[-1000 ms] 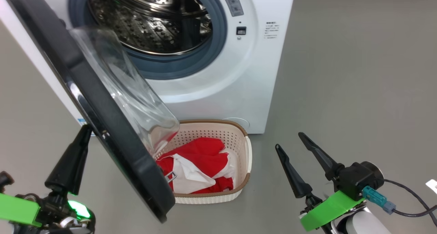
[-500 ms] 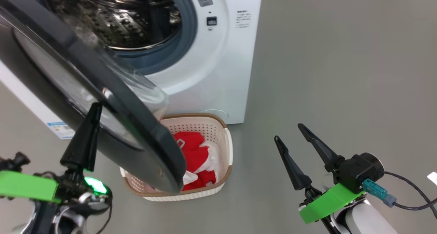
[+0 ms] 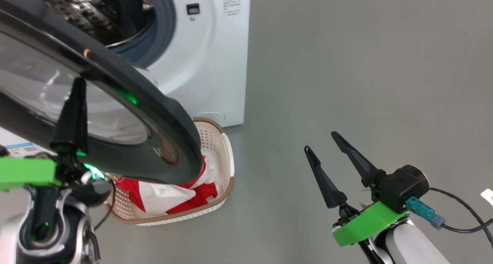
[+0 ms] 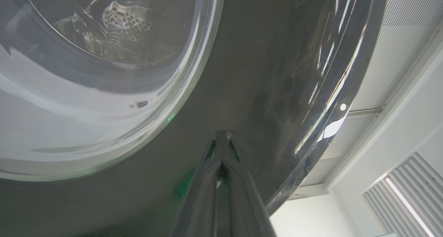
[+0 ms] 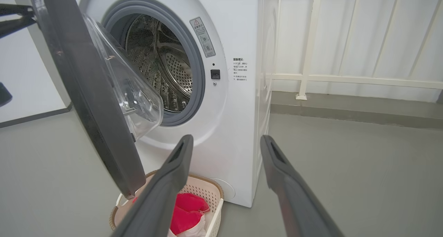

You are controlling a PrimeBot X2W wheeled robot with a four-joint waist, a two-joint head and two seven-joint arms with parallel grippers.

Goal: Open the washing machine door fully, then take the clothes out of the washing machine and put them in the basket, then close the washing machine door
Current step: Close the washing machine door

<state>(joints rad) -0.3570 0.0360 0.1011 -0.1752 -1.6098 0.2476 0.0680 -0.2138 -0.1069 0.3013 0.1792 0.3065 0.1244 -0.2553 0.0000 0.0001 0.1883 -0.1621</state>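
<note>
The washing machine door [image 3: 115, 83] stands partly open, and its black rim hides part of the basket [image 3: 229, 160]. My left gripper [image 3: 80, 83] is shut on nothing, its tip pressed on the door's outer rim [image 4: 263, 74] beside the glass window [image 4: 104, 57]. The washing machine [image 3: 215, 63] shows its steel drum [image 5: 162, 64] with no clothes visible in it. Red and white clothes [image 3: 181, 202] lie in the basket [image 5: 216, 192] on the floor below the door [image 5: 86, 102]. My right gripper [image 3: 321, 141] hovers open and empty to the right, apart from everything [image 5: 226, 140].
Bare grey floor [image 3: 366, 63] stretches to the right of the machine. A white railing [image 5: 311, 78] runs behind the machine's right side. A dark cable [image 3: 458, 229] trails from my right wrist.
The head camera has turned, sliding the scene left. The door has swung toward the machine with my left gripper against its outer face. The right gripper has barely moved.
</note>
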